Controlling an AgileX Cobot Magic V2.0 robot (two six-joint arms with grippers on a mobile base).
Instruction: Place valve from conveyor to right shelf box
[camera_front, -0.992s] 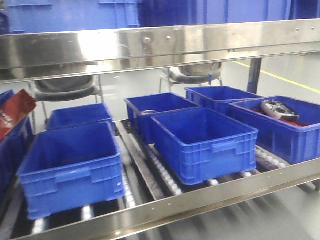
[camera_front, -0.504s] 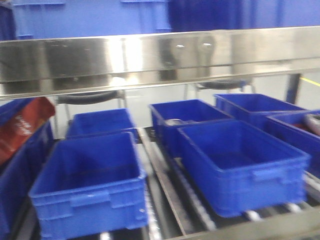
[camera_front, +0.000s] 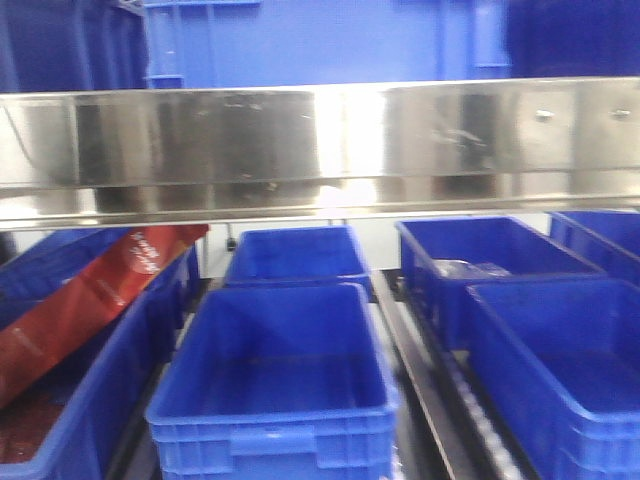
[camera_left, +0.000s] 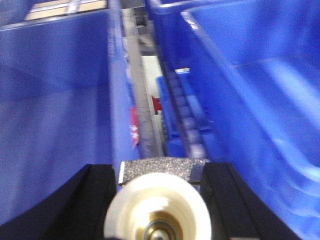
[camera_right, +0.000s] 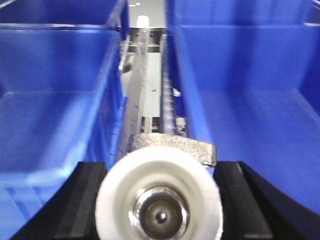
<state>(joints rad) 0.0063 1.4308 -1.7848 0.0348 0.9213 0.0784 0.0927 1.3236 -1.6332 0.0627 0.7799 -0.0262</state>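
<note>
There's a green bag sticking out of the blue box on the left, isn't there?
Not quite. The bag sticking out of the blue box on the left is red, not green. The front-facing view shows it leaning across that box.

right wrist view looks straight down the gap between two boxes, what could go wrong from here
1. The right pincer lines up with the roller gap, not the right box. Letting go here would likely drop the round white part between the boxes.
2. The steel beam hangs low over the boxes, so lifting the arm could strike it.
3. How firm the grip is cannot be told, so the part may slip.
</note>
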